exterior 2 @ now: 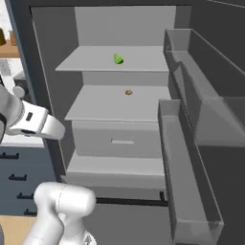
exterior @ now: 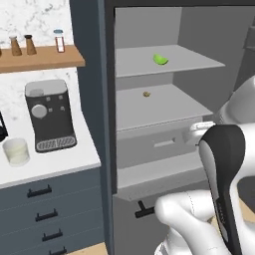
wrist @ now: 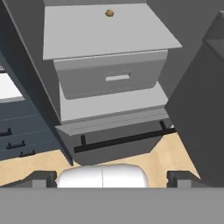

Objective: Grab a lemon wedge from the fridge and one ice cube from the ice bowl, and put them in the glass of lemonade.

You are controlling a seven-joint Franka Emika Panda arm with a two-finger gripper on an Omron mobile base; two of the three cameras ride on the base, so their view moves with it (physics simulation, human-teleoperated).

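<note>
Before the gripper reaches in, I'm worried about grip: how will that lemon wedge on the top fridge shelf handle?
The lemon wedge looks tiny, so probably light and easily nudged along the flat shelf. Its tapered shape may slip from the fingers; unlikely to roll far.

No readable text, label, brand, number or sign is found on any surface pictured in the three views.

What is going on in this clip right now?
The fridge stands open with the robot arm in front of it. The lemon wedge lies on the upper shelf, untouched, and a small brown morsel sits on the shelf below. The gripper is open and empty, pointing at the fridge's lower drawer. The glass of lemonade waits on the counter beside the coffee machine.
</note>
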